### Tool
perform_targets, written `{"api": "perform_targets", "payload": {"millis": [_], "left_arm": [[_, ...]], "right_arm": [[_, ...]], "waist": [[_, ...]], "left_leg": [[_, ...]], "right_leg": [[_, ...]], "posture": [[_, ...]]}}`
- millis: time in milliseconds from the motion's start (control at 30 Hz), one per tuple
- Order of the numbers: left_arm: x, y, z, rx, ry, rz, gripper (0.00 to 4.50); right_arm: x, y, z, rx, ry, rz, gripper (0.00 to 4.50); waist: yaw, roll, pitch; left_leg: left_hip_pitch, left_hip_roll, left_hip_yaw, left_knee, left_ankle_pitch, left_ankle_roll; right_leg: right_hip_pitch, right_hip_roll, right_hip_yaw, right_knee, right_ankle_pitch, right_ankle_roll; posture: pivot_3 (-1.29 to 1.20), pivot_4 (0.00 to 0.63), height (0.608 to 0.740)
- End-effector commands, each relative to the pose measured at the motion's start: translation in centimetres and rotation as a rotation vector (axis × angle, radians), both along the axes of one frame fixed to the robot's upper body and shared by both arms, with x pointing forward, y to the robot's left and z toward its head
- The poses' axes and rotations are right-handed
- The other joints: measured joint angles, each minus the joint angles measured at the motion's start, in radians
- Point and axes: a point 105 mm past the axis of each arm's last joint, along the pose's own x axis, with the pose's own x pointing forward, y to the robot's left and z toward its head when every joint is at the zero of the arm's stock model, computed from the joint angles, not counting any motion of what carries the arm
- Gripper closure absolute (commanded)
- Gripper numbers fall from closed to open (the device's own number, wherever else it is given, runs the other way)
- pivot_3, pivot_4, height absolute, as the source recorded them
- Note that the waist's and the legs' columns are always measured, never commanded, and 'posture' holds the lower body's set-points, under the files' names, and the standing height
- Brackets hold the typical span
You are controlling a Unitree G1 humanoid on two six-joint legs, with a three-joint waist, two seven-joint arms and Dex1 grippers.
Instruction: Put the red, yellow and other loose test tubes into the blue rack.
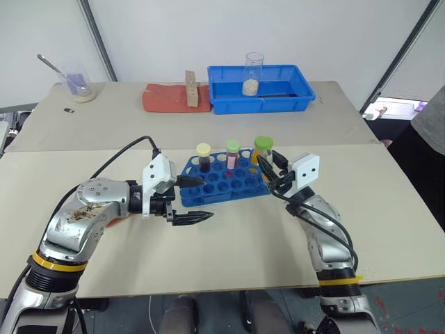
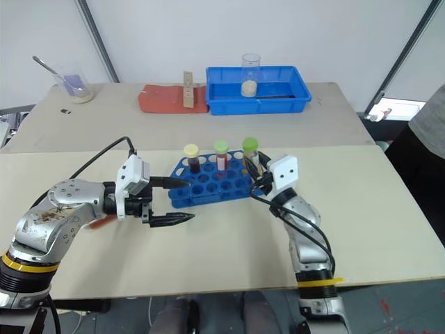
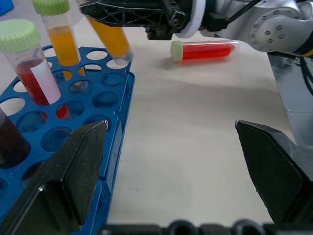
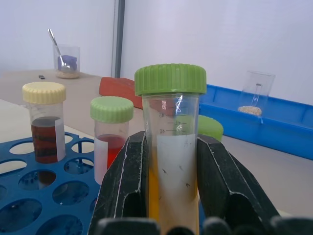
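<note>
The blue rack (image 1: 229,184) stands mid-table. In it stand a dark tube with a pale-yellow cap (image 1: 204,158), a red tube with a green cap (image 1: 232,154) and, in the left wrist view, a yellow-orange tube (image 3: 61,36). My right gripper (image 1: 270,170) is shut on another yellow-orange, green-capped tube (image 4: 171,147), which is tilted with its lower end at a hole on the rack's right edge (image 3: 117,54). A red tube (image 3: 205,50) lies on the table beyond the rack, near my right arm. My left gripper (image 1: 198,200) is open and empty, just left of the rack's front.
At the back stand a large blue bin (image 1: 278,101) holding a glass beaker (image 1: 254,73), a red mat (image 1: 167,99) with a wooden block, and a beaker with a spoon (image 1: 78,85) at far left. Part of a person (image 1: 432,118) shows at the right edge.
</note>
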Motion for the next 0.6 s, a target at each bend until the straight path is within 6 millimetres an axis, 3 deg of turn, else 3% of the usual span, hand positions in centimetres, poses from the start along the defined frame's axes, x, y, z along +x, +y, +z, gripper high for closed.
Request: {"api": "perform_targets", "payload": {"millis": [33, 300, 600], "left_arm": [[-0.1, 0.2, 1.2, -0.002, -0.054, -0.010, 0.00], [-0.2, -0.4, 1.8, -0.047, -0.056, -0.013, 0.00], [-0.3, -1.2, 2.5, -0.086, -0.054, -0.006, 0.00]], "right_arm": [[0.2, 0.0, 1.4, 0.015, -0.069, -0.008, 3.52], [0.4, 0.0, 0.1, 0.030, -0.048, -0.017, 3.52], [1.0, -0.5, 0.3, 0.170, -0.049, -0.098, 3.52]], "waist": [[0.000, 0.000, 0.000], [0.001, 0.000, 0.000], [0.000, 0.000, 0.000]], "left_leg": [[0.000, 0.000, 0.000, 0.000, 0.000, 0.000], [0.000, 0.000, 0.000, 0.000, 0.000, 0.000], [0.001, 0.000, 0.000, 0.000, 0.000, 0.000]], "right_leg": [[0.000, 0.000, 0.000, 0.000, 0.000, 0.000], [0.000, 0.000, 0.000, 0.000, 0.000, 0.000], [0.000, 0.000, 0.000, 0.000, 0.000, 0.000]], "posture": [[0.00, 0.150, 0.740], [0.00, 0.150, 0.740], [0.00, 0.150, 0.740]]}}
